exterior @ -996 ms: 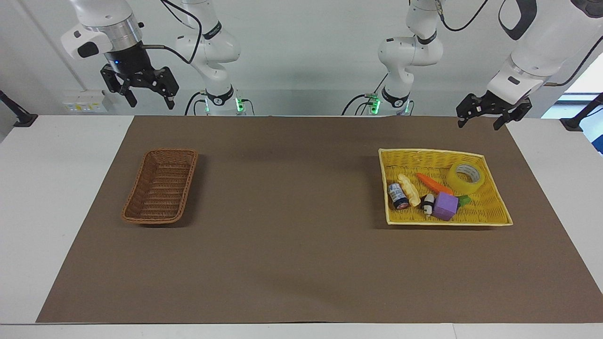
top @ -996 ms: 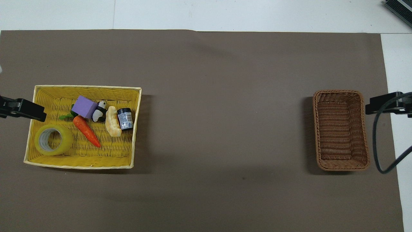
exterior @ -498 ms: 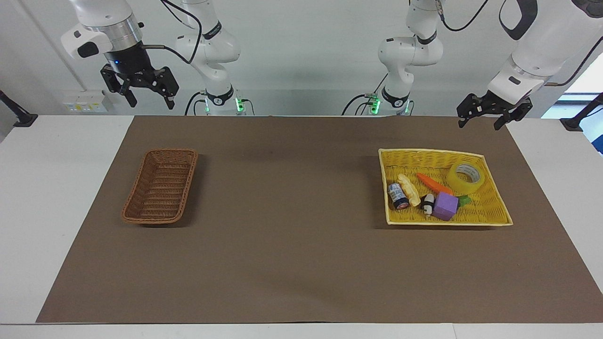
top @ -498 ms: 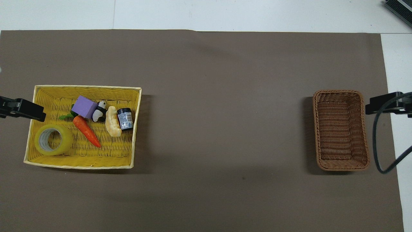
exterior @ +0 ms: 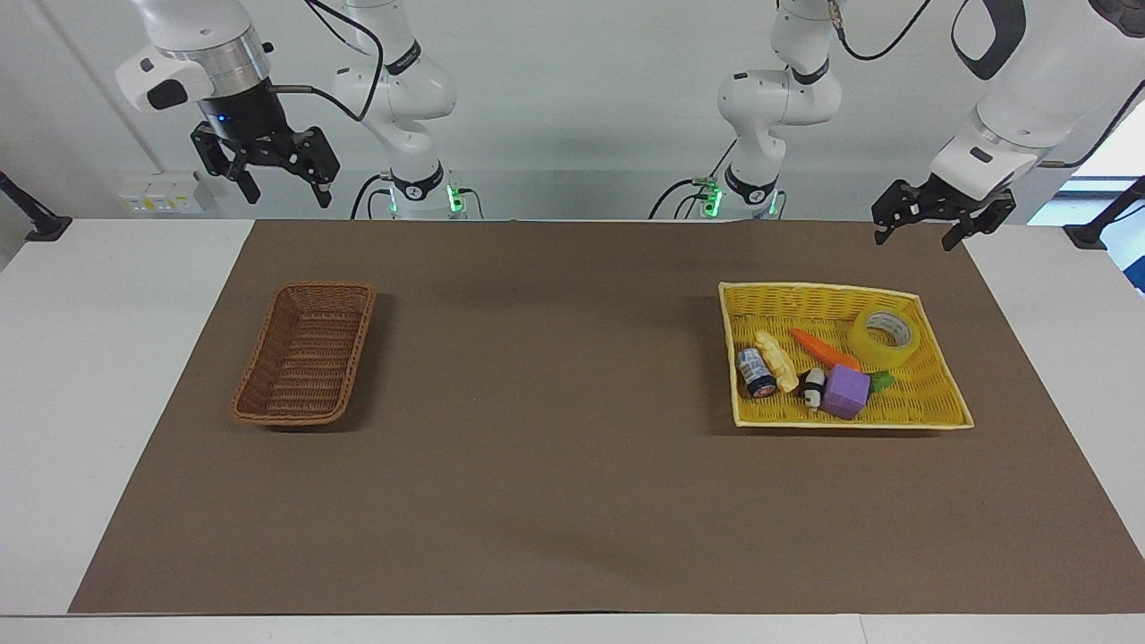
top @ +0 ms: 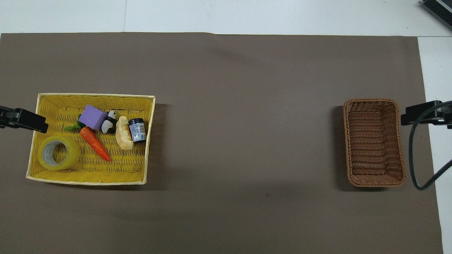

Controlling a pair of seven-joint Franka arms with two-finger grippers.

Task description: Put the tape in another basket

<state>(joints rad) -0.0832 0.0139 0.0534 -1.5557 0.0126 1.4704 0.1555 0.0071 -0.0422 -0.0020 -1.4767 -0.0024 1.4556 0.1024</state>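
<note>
A table covered by a brown mat [exterior: 555,501] held 2 baskets, well apart. Toward the left arm's end sat a yellow basket [exterior: 930,411] holding the tape [exterior: 884,336], a yellow roll lying flat in the corner nearest the robots. Beside it lay a carrot [exterior: 823,350], a purple block [exterior: 846,391], a panda figure [exterior: 812,388], a pale toy [exterior: 776,360] and a small jar [exterior: 755,373]. Toward the right arm's end sat the basket [exterior: 305,354], dark brown wicker. The left gripper [exterior: 920,231] hung in the air above the mat's edge near the yellow basket, fingers spread, grasping nothing. The right gripper [exterior: 283,191] hung high near its own base, fingers spread, grasping nothing.
</note>
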